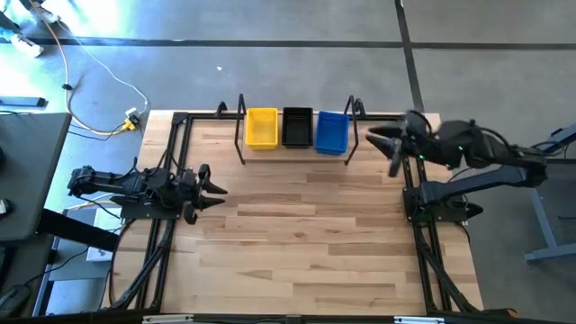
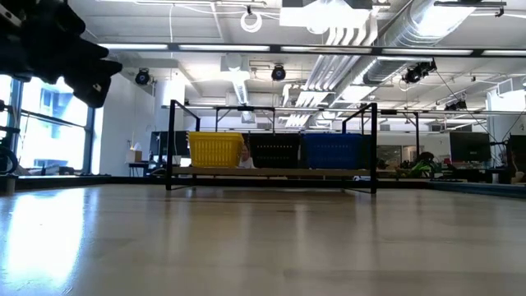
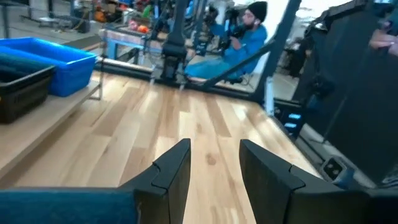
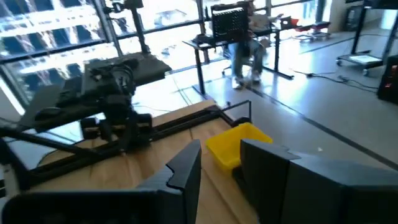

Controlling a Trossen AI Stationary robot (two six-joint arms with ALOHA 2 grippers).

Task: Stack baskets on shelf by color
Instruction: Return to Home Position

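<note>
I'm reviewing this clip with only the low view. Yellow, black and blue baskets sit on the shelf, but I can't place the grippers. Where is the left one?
Observer: In the high view, the left gripper is over the left side of the table, well apart from the shelf.
Operator: And the right one?
Observer: The right gripper is just off the shelf's right end, beside the blue basket and not touching them.
Operator: Is either holding anything?
Observer: No. Each wrist view shows that arm's fingers apart with nothing between them.
</note>
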